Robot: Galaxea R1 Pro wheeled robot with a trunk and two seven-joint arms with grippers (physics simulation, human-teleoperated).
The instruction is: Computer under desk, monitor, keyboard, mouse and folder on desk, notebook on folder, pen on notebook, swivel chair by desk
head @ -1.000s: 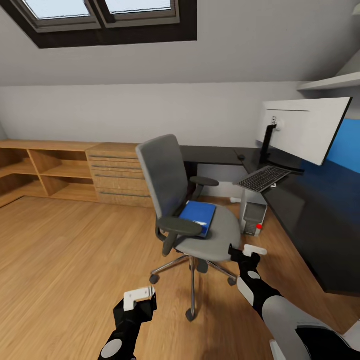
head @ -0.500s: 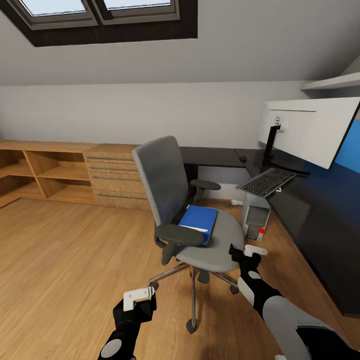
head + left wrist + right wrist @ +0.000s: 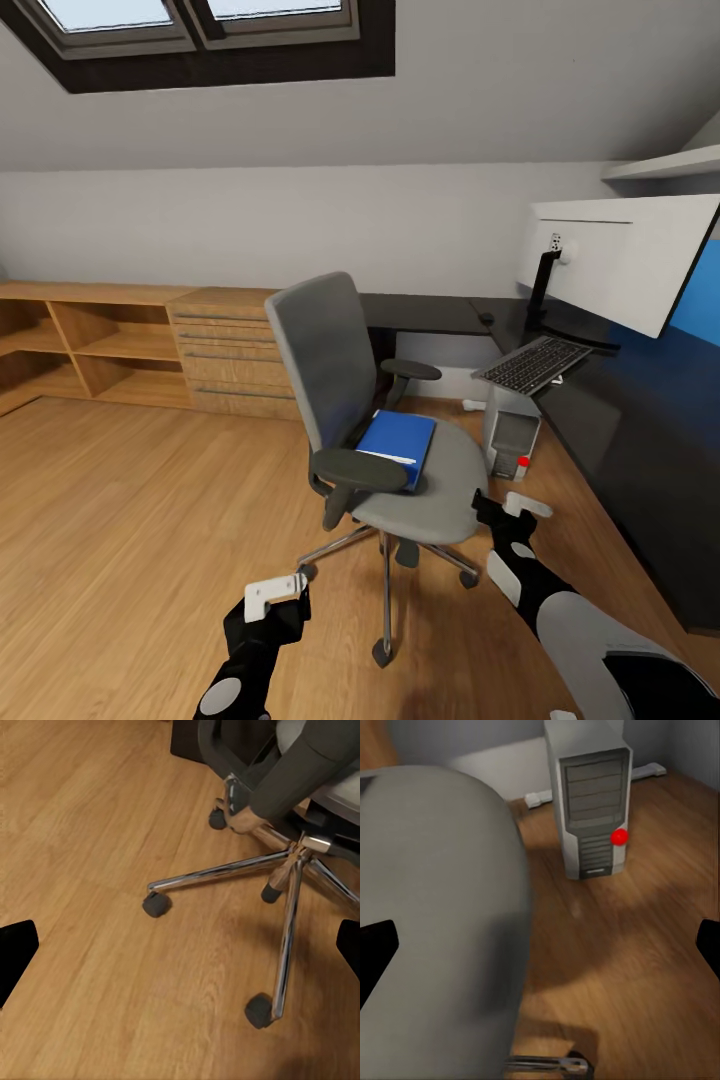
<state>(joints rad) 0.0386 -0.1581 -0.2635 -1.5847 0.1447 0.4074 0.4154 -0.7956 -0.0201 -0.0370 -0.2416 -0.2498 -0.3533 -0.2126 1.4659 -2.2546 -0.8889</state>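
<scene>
Since half a second ago your right gripper [image 3: 512, 506] has dropped lower and a little to the right, off the front edge of the seat; the room and camera are unchanged. Your left gripper [image 3: 275, 592] hangs over the bare floor [image 3: 120, 500], warm wood planks with a faint grain.

The swivel chair [image 3: 340, 400] stands in front of you, close beside the desk [image 3: 610, 420]. It has a tall padded grey back, a rounded grey seat, smooth black armrests and a chrome five-star base [image 3: 289, 881] on dark castors. The folder [image 3: 398, 440], a thin flat bright blue rectangle, lies on the seat, with a thin whitish stick across its near edge; you cannot tell for sure that it is the pen.

The desk is long, black and glossy. On it, the monitor [image 3: 625, 260] shows its white back on a thin black arm. The keyboard [image 3: 532, 364], dark keys in a silvery frame, sticks out past the desk's edge. The mouse [image 3: 486, 318], a small black lump, sits farther back.

The computer [image 3: 589, 806], a boxy grey tower with a red dot on its front, stands on the floor under the desk.

Both wrist views show dark fingertips wide apart at the picture's edges, so both grippers are spread and hold nothing.
</scene>
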